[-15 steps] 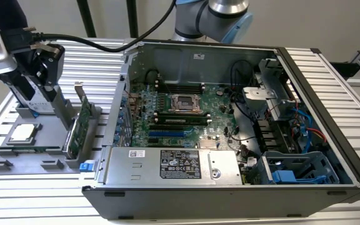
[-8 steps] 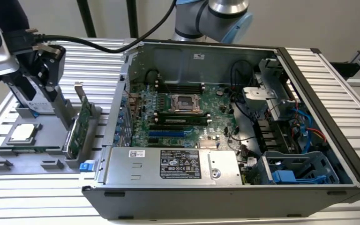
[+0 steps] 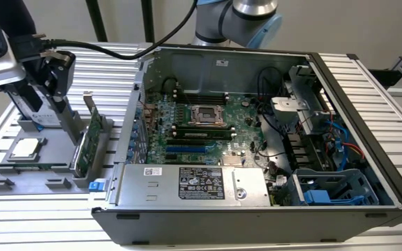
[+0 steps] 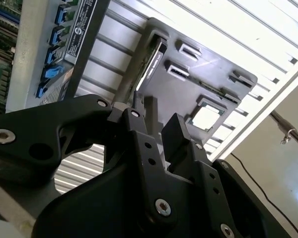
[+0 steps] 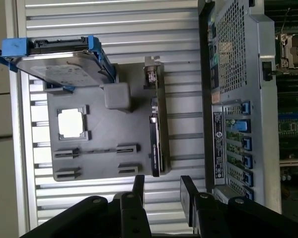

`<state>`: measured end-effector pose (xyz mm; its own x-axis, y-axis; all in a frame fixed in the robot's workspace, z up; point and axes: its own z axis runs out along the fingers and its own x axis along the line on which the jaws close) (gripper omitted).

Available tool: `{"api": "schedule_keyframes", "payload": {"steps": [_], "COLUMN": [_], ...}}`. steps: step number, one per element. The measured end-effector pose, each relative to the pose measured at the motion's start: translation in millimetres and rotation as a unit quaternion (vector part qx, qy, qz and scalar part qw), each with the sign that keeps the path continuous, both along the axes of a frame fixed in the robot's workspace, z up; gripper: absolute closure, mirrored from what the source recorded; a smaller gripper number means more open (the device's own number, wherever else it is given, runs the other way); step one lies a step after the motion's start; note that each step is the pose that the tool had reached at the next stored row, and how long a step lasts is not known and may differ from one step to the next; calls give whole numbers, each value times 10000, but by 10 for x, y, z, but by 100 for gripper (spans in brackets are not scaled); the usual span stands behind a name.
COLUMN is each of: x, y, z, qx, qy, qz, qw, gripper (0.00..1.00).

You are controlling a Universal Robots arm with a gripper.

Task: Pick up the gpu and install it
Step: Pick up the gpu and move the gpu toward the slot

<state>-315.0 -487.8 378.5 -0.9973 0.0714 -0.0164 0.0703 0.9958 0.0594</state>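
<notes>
Gripper (image 5: 162,186) hangs above the grey holder (image 5: 104,134), empty. Fingers (image 5: 138,187) are spread with a clear gap between them, pinching nothing. The gpu (image 5: 156,134) is not picked up: it stands on its long edge in a slot along the holder's edge nearest the computer case (image 3: 257,225), silver bracket end up and toward the back of the holder in the exterior view. In both wrist views the gap between the fingers lines up roughly with the gpu, well apart from it and not touching. The same holder carries a hard drive (image 5: 59,64) in a blue frame, propped upright at the corner far from the case, and a square silver processor chip (image 5: 71,122) lying flat in its recess near the holder's outer edge. The holder sits on the slatted tabletop (image 3: 33,219) toward the edge at the exterior view's left, just beside the case. The case lies open on its side across the middle of the tabletop, motherboard (image 3: 187,130) exposed, power supply (image 3: 194,183) along its near wall. The arm (image 3: 243,15) base stands behind the case at the tabletop's far edge.
</notes>
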Motion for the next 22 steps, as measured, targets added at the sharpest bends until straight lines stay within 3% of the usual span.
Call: {"api": "schedule_keyframes", "payload": {"steps": [22], "x": [0], "y": [102], "z": [-84], "qx": [0], "qy": [0], "qz": [0], "qw": [10000], "gripper": [0]}}
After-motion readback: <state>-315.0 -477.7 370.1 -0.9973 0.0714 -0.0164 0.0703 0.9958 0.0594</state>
